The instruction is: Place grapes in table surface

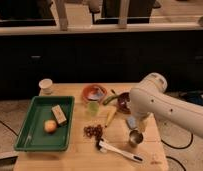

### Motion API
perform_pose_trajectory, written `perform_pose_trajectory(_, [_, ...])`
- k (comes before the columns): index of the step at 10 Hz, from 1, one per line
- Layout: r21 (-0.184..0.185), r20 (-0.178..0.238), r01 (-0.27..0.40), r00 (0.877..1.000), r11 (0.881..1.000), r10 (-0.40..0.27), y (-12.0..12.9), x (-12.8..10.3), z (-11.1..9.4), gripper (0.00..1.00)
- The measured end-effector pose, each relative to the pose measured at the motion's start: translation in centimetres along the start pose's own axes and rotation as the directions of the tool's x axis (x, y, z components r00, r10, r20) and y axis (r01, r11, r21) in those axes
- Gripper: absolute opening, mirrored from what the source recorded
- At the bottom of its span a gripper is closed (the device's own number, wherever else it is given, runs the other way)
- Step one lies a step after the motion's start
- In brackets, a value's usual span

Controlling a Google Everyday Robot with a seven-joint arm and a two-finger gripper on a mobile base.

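Observation:
The grapes [93, 131], a dark reddish-purple cluster, lie on the tan table surface [80, 160] near its middle, just right of the green tray. My white arm [155, 100] reaches in from the right over the table's right part. The gripper [140, 121] hangs below the arm, mostly hidden behind it, over the spot between a blue sponge and a metal cup. It is well right of the grapes and does not touch them. I see nothing held in it.
A green tray [25, 135] on the left holds an orange fruit [50, 126] and a tan block [59, 114]. Also on the table: white cup [45, 85], orange bowl [94, 92], green cup [93, 107], banana [111, 117], dark red bowl [123, 101], blue sponge [131, 122], metal cup [135, 137], white-handled brush [117, 149].

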Motion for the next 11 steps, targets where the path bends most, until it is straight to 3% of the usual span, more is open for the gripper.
perform_pose_trajectory(2, [0.0, 0.002, 0.024, 1.0, 1.0, -0.024, -0.1, -0.8, 0.2, 0.8])
perform_pose_trajectory(4, [-0.005, 0.014, 0.062, 0.998, 0.998, -0.062, -0.8, -3.7, 0.4, 0.8])
perform_pose_trajectory(8, [-0.016, 0.024, 0.116, 0.993, 0.993, -0.116, -0.8, -5.3, 1.2, 0.8])
perform_pose_trajectory(11, [-0.019, 0.04, 0.165, 0.986, 0.986, -0.164, -1.7, -7.9, 1.7, 0.8])
